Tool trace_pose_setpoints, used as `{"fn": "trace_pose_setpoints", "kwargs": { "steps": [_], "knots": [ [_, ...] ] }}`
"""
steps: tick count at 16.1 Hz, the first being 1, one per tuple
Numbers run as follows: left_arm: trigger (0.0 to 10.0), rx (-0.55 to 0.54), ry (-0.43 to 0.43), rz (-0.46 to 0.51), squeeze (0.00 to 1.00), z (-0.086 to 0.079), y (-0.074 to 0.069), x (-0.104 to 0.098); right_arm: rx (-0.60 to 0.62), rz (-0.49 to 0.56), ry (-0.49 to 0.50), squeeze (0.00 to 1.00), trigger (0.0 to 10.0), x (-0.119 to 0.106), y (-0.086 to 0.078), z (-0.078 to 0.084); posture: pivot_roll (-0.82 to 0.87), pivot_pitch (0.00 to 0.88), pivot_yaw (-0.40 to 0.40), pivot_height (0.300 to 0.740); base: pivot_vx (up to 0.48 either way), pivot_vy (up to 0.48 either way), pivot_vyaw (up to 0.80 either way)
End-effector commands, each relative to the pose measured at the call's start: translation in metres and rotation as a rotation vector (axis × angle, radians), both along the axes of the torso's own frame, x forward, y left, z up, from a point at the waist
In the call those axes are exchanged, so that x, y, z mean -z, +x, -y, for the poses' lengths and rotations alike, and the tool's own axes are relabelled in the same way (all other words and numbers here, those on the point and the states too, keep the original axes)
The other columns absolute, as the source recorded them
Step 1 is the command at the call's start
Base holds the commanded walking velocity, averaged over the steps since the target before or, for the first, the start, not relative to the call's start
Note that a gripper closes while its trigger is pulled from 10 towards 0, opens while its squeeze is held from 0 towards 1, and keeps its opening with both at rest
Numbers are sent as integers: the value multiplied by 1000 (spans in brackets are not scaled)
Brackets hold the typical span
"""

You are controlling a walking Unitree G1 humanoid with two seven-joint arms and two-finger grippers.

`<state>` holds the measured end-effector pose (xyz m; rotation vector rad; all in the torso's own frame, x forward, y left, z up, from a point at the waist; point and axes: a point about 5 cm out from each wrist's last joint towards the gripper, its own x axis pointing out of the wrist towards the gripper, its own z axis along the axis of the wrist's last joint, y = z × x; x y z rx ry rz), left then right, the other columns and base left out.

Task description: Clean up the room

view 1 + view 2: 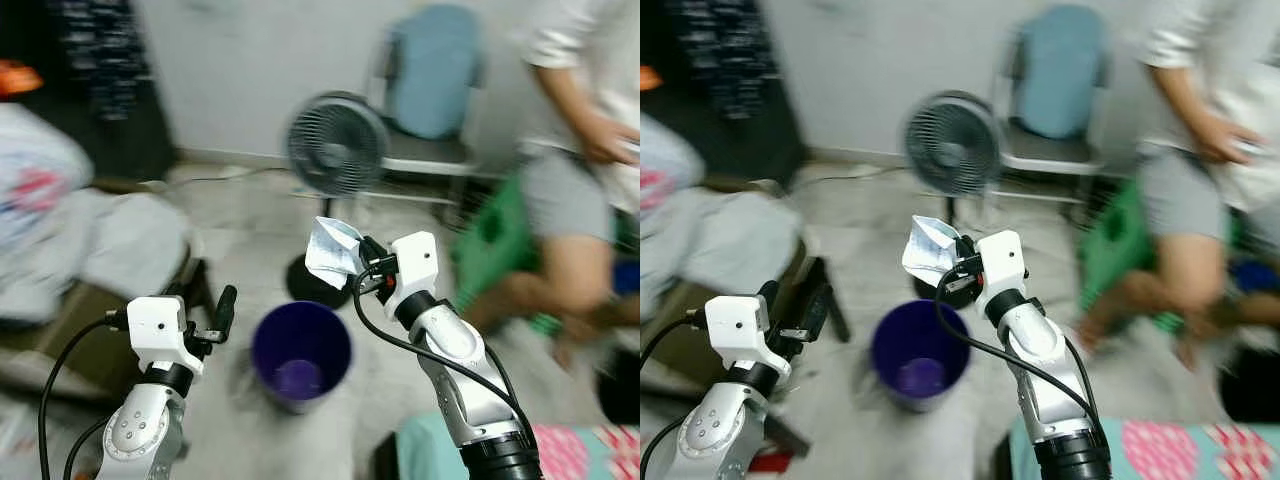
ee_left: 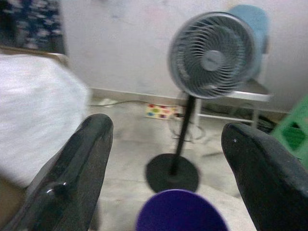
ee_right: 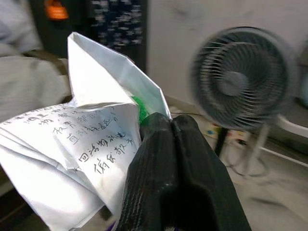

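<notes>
My right gripper (image 1: 362, 262) is shut on a crumpled white paper (image 1: 331, 250) with handwriting, holding it up above and just beyond a purple bin (image 1: 300, 352) on the floor. The right wrist view shows the paper (image 3: 82, 144) pinched between the closed black fingers (image 3: 168, 178), with something green tucked in its fold. My left gripper (image 1: 222, 312) stands open to the left of the bin; in its wrist view the two fingers (image 2: 72, 168) are spread wide with the bin rim (image 2: 180, 211) between and below them.
A standing fan (image 1: 337, 143) on a round black base is just beyond the bin. A person (image 1: 580, 150) in grey shorts stands at the right by a green stool (image 1: 495, 235). A blue chair (image 1: 430, 85) sits against the wall. A stuffed white bag and grey cloth lie left.
</notes>
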<state>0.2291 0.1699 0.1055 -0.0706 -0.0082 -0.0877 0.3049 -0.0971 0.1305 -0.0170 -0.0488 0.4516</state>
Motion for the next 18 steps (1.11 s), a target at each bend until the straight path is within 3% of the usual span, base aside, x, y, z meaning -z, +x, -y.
{"fn": "trace_pose_setpoints", "kwargs": {
  "steps": [1, 3, 9, 18],
  "knots": [
    [10000, -1, 1, -20, 0, -2, -1, 3, 5, 6, 0, 0, 10000, -1, 1, 0, -105, 71, -51, 740, 0, 0, 738],
    [10000, 0, 1, -19, 0, -2, -1, 3, 6, 4, 1, 0, 10000, -1, 2, 0, -104, 74, -50, 740, 133, 0, 684],
    [10000, 3, -1, -19, 0, -1, 0, 3, 13, -5, 1, 0, 10000, 1, 2, 0, -105, 75, -49, 740, 126, 0, 0],
    [10000, 1, 1, -15, 0, -1, 2, 3, 23, -18, 1, 0, 10000, 3, 4, 0, -105, 73, -50, 740, 345, 0, 0]
  ]
}}
